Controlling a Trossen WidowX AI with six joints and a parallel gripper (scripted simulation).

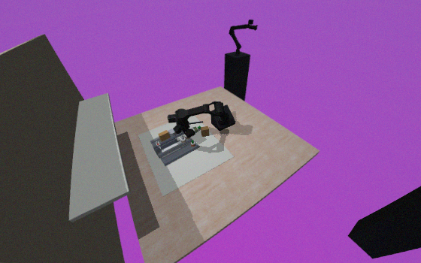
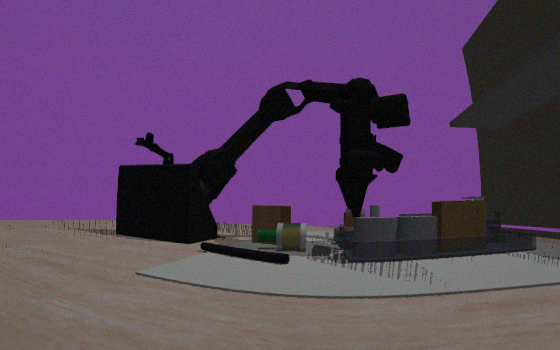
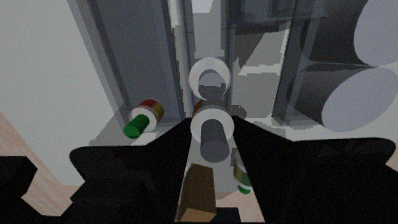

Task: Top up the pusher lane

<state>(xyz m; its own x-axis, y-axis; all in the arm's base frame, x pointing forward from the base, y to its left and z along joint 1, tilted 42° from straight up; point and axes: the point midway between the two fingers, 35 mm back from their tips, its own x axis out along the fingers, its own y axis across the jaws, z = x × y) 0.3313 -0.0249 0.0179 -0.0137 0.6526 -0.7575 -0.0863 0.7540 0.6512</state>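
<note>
My gripper [image 3: 211, 120] [image 2: 356, 215] is shut on a jar with a grey knob and white top [image 3: 196, 131]. It holds this jar upright at the front end of the sprung lane [image 3: 208, 42]. A matching grey-knobbed jar [image 3: 209, 65] [image 2: 374, 211] stands in that lane just behind the held one; the two tops nearly touch in the wrist view. An orange patch shows low between them. The held jar's base, the front stop and the pusher plate's contact are hidden or too small to tell, so I cannot tell whether the jar touches the lane floor.
A green-capped jar [image 3: 147, 114] [image 1: 192, 143] stands at the left lane's front. Another green-capped jar [image 2: 291, 236] [image 3: 243, 172] lies on its side near a brown block [image 2: 271, 217] [image 3: 198, 187]. Large grey cylinders [image 3: 360, 100] and a second brown block [image 2: 459, 225] stand right. A black rod [image 2: 244, 252] lies nearby.
</note>
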